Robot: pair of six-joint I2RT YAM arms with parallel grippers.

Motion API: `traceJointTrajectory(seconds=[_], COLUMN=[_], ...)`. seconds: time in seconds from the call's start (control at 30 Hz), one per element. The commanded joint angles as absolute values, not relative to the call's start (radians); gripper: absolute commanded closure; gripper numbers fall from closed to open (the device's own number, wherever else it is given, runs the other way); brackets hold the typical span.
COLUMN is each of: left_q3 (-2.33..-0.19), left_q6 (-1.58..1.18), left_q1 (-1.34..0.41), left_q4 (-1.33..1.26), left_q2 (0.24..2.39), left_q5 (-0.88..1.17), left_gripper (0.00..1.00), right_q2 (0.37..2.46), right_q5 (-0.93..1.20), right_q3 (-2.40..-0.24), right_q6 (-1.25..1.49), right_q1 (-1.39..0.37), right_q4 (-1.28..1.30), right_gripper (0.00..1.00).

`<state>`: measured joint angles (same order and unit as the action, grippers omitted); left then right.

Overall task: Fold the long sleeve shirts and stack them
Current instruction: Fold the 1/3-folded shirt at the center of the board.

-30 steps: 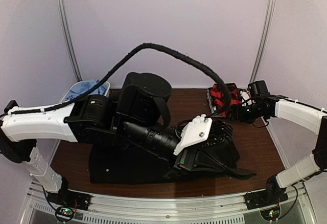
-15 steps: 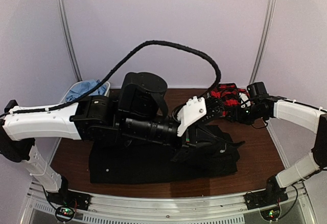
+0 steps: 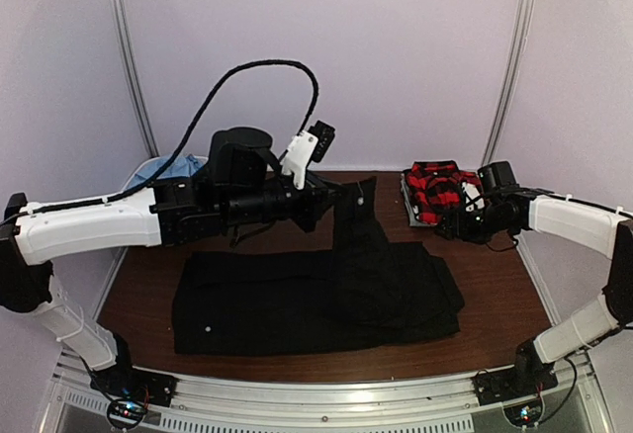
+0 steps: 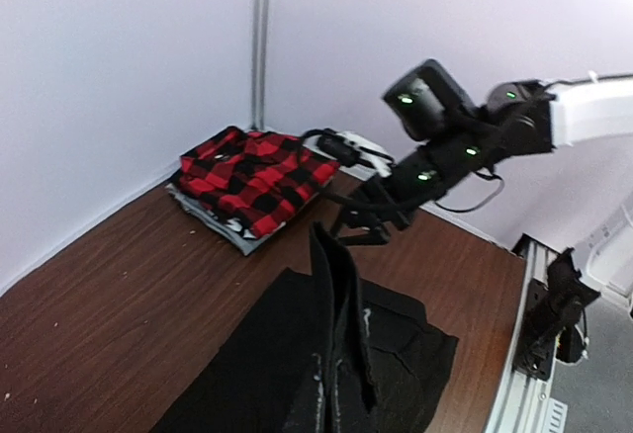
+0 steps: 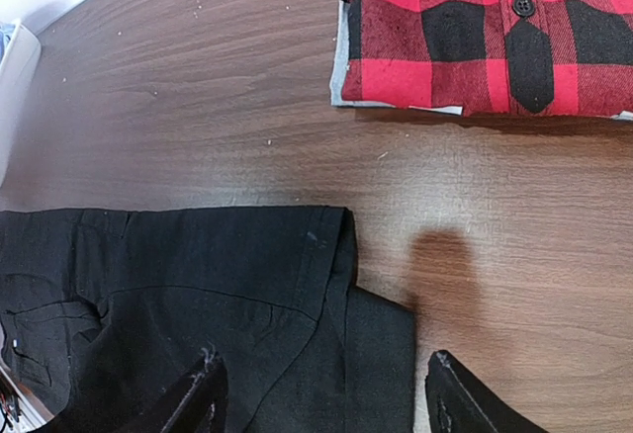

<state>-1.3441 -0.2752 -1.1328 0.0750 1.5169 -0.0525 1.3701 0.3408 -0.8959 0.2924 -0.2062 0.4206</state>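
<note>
Sleeve [image 3: 354, 223] higher; one black shirt [image 3: 277, 300], one plaid [image 3: 435, 188]

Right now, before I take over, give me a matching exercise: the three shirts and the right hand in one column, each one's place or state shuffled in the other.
1. black shirt
2. plaid shirt
3. light blue shirt
4. right hand

A. open, holding nothing
B. bunched at the far left
C. folded at the far right
D. spread out, one part lifted by the left hand

Pairs: 1-D, 2-C, 3-B, 4-A
</note>
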Motion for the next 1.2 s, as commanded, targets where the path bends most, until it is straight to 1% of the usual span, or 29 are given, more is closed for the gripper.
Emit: traceJointTrajectory(seconds=[0.0,0.17,0.3,0.47,0.8,1.0,1.17], left_q3=[-1.233,-1.051,-0.907,-0.76,-0.483,-0.39,-0.345], left_q6=[-0.424,-0.504,-0.544,-0.582,-0.666,-0.685,-0.675], left_q1=[-0.99,-0.832,-0.763,-0.756,-0.755,-0.756,-0.756], left_q4=[-0.071,-0.109,-0.132,-0.15,-0.187,-0.194,-0.244], left_q2=[1.449,1.362,1.28,1.182,1.011,0.982,0.985], left_q5=[-0.093,-0.133,-0.165,-0.232,-0.371,-0.43,-0.438], left_gripper=[1.0,1.0,1.0,1.0,1.0,1.0,1.0], right_q2=[1.38,1.38,1.381,1.393,1.507,1.543,1.555], right_q5=[0.354,0.363,0.382,0.419,0.423,0.423,0.418], right_q3=[-0.88,-0.872,-0.86,-0.847,-0.862,-0.871,-0.874], right_q6=[0.29,0.296,0.3,0.307,0.317,0.325,0.328], right_q1=[-0.2,-0.2,-0.202,-0.219,-0.325,-0.356,-0.369], right_q4=[0.394,0.38,0.359,0.317,0.261,0.25,0.247], right_gripper=[0.3,0.31,0.31,0.32,0.34,0.34,0.34])
